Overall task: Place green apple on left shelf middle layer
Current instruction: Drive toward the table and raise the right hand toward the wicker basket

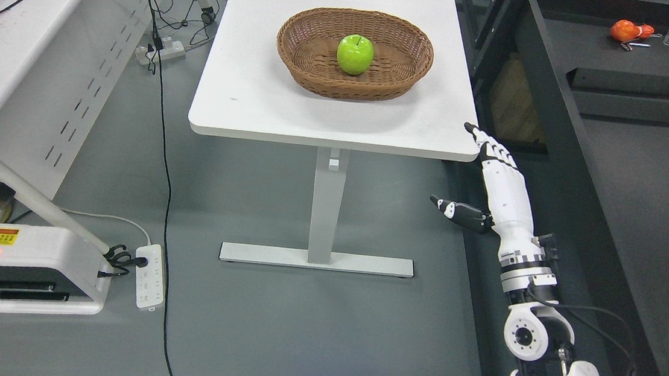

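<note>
A: Apple [355, 55] position?

B: Green, stem up, sitting alone near the middle of the wicker basket [297, 57]. Basket sits on the white bench [245, 95], toward its far half.

A: Arms in view?

B: 1 only. Right arm enters from the lower right; right hand [495, 184] is raised beside the bench's near right corner, fingertips just above the top's level as far as I can tell.

A: Hand state?

B: Spread. 4 fingers [495, 150] extended and pointing up toward the bench edge, thumb [459, 212] stuck out to the left. It holds nothing. Well apart from the apple.

A: Anything else?

B: White cabinet [30, 64] at left with cables draped over it, a power strip [150, 276] on the grey floor, and a dark shelf [648, 130] at right with an orange object [625, 30] far back on it.
</note>
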